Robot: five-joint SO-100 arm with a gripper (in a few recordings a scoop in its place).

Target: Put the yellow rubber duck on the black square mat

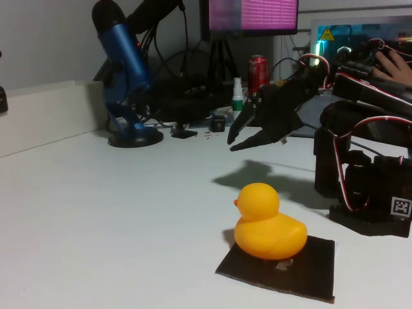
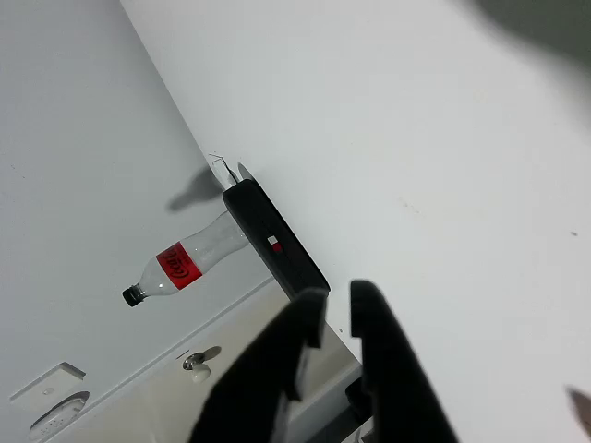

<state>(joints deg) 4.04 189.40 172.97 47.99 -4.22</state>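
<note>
Standing behind: blue microphone (image 1: pixel 122 71), red can (image 1: pixel 258 71); yellow rubber duck (image 1: pixel 267 224) on black square mat (image 1: pixel 302 264), below raised gripper (image 1: pixel 241 138), jaws slightly parted, empty.

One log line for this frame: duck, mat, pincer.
yellow rubber duck: upright on black square mat | pincer: empty, raised behind the duck, jaws slightly apart | placement looks done

On the white bench (image 1: pixel 96 219), the yellow rubber duck (image 1: pixel 267 222) sits on the black square mat (image 1: pixel 309 267), over the mat's left part, beak pointing left. Above and behind the duck, well apart from it, the black pincer (image 1: pixel 239 140) hangs in the air with its fingers slightly parted, holding nothing. Far left of the duck, at the back, stands a blue microphone (image 1: pixel 125 71).
</note>
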